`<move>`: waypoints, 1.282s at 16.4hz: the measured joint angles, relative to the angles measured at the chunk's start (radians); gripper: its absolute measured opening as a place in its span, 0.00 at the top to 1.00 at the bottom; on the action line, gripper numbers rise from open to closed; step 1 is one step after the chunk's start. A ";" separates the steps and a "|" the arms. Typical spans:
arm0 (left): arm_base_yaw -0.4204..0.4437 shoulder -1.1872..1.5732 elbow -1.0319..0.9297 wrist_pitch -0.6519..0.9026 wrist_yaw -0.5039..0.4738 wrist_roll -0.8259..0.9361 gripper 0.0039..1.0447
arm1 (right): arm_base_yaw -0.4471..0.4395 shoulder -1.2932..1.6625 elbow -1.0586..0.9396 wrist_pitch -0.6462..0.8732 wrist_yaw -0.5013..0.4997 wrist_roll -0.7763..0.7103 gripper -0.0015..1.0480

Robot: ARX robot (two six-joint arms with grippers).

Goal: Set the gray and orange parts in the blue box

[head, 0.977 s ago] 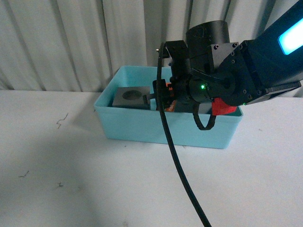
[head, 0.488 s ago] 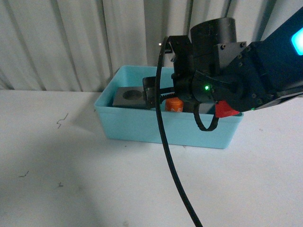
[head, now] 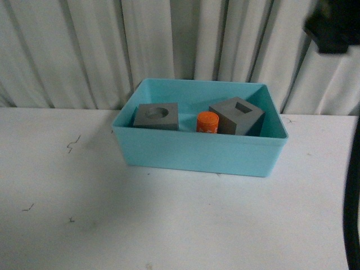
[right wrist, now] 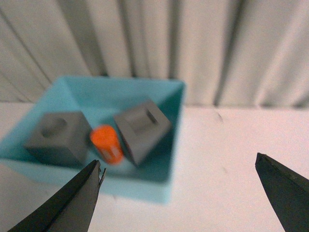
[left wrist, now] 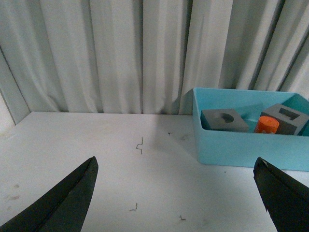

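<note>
Turquoise plastic is what you see first: the blue box [head: 197,152] sits on the white tabletop [head: 169,225] near its far edge, just in front of the pale curtain [head: 84,50]. All three parts lie inside it. You find the gray cube with the round recess [head: 157,116] at the box's left end, resting flat with the recess facing up. Over toward the right end is the gray cube with the square recess [head: 237,116], tilted so that its recessed face slants. Between the two stands the orange cylinder [head: 207,122], just beside the tilted cube; whether they touch you cannot tell. Your front view shows only a dark piece of the right arm [head: 334,25] at the upper right and a black cable [head: 353,214] down the right edge. From the left wrist, the left tool [left wrist: 178,193] hangs over bare tabletop, well apart from the box, its two dark fingers [left wrist: 63,198] spread wide and holding nothing. From the right wrist, which is a blurred picture, the right tool [right wrist: 178,193] looks down on the box from above, its fingers [right wrist: 67,203] likewise wide apart and empty.
</note>
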State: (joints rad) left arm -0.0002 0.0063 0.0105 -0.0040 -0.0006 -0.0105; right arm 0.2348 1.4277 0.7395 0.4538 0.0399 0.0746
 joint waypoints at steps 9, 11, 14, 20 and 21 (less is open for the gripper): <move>0.000 0.000 0.000 0.001 0.000 0.000 0.06 | 0.051 -0.855 -0.669 0.039 0.260 0.010 0.49; 0.000 0.000 0.000 0.000 -0.001 0.000 0.06 | -0.014 -0.939 -0.682 -0.023 0.182 -0.047 0.73; 0.000 0.000 0.000 0.000 0.000 0.000 0.06 | -0.089 -1.022 -0.727 -0.035 0.112 -0.066 0.98; 0.000 0.000 0.000 0.000 -0.001 0.000 0.06 | -0.176 -1.097 -0.728 -0.130 0.001 -0.069 0.98; 0.000 0.000 0.000 0.000 0.000 0.000 0.06 | -0.203 -1.109 -0.728 -0.136 -0.017 -0.069 0.98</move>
State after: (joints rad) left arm -0.0002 0.0063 0.0105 -0.0036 -0.0006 -0.0109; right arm 0.0322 0.3187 0.0116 0.3176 0.0231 0.0051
